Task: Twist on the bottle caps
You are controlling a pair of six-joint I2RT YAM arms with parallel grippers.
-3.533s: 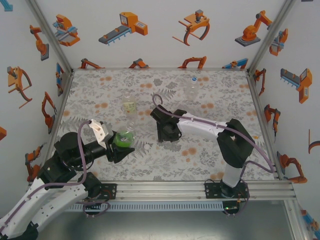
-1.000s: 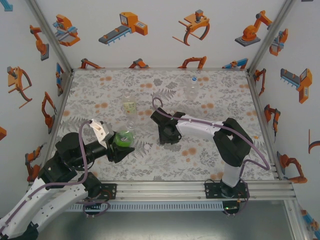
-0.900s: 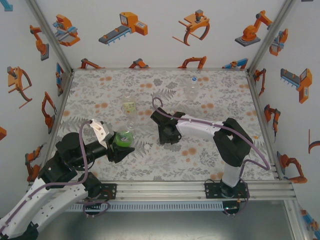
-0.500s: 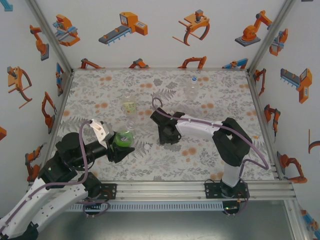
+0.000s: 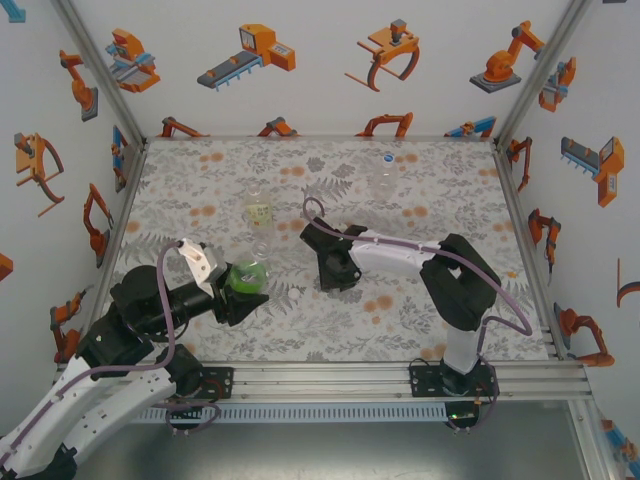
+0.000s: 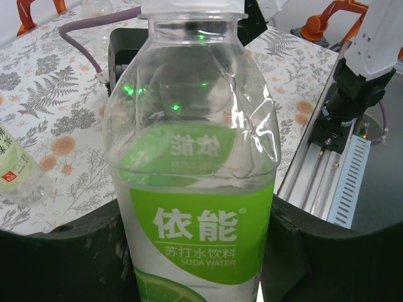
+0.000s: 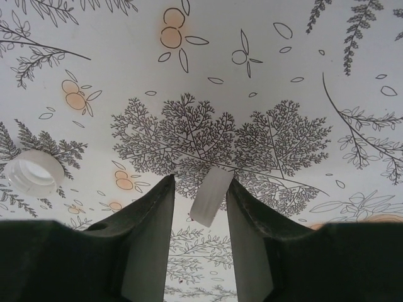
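Shifted slightly left, right tool (image 7: 200, 180) straddles a tipped bottle cap (image 7: 211, 196), not yet pinching; it looks light, stiff, slick, best taken across its rim; left tool (image 5: 243, 292) clamps the soda water bottle (image 6: 195, 189)

Green-label bottle (image 6: 195, 189): mouth cut by the left wrist view's top edge, base hidden between the fingers (image 6: 63, 264) of the left pincer (image 5: 250, 290). Pale bottle (image 6: 16, 170), far left, mostly out of frame. Right pincer (image 7: 200, 182): white cap (image 7: 211, 196) edge-on between its fingers, contact unclear. From above, its fingertips are hidden under the wrist.
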